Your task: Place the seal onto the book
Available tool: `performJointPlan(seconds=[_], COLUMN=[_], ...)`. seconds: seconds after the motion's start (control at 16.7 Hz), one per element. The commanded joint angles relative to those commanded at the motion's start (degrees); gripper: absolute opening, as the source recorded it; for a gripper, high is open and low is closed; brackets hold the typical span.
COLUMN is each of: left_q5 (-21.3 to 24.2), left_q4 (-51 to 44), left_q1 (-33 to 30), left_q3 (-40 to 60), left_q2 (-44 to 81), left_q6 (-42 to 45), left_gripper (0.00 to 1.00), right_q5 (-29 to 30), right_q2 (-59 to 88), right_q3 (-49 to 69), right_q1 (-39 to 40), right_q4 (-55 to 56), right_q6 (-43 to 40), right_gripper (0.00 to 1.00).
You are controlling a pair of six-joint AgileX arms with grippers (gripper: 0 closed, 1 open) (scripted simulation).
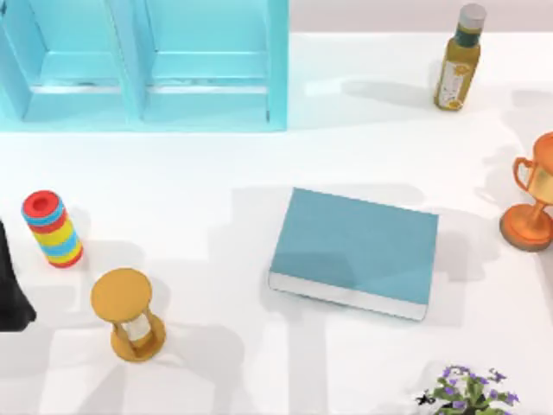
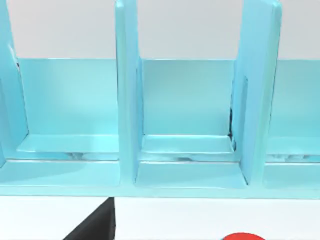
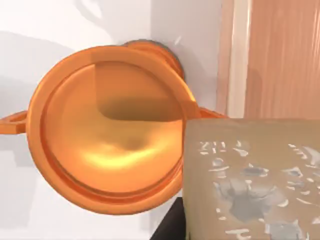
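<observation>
Seal [image 3: 250, 180] fills the right wrist view close up, hanging beside and above the trophy cup [image 3: 110, 125]; whether the jaws clamp it I cannot tell. Swinging toward the book [image 1: 354, 251] could clip the cup. The top view alone gives the book's position

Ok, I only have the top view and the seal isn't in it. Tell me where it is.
Observer: The seal is in the right wrist view, close to the camera, next to the trophy.
Operator: Describe the trophy from there.
Observer: The camera looks down into its open orange cup.
Operator: Describe the seal's face.
Observer: It is tan with pale, worn marks.
Operator: Now report the left wrist view.
Observer: The left arm, at your left edge, looks into the cyan shelf unit, at its open compartments.
</observation>
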Motion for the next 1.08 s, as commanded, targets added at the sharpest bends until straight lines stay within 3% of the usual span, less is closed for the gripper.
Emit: performJointPlan(seconds=[0.24,0.66,1.08], left_q5=[0.0,0.0,0.0], left_q4=[0.0,0.0,0.0], left_q1=[0.0,0.0,0.0], left_q3=[0.0,0.0,0.0], left_q2=[0.0,0.0,0.0], left_q6=[0.0,0.0,0.0], left_gripper=[1.0,1.0,1.0], right_q5=[2.9,3.0,2.4], right_q2=[-2.1,-2.0,5.9], right_q3=[-1.1,-0.5,6.5], right_q1=[4.0,4.8,23.3], right_q4=[-7.9,-7.6,1.9], right_q6=[4.5,5.4,18.9], right_gripper=[0.0,0.0,0.0])
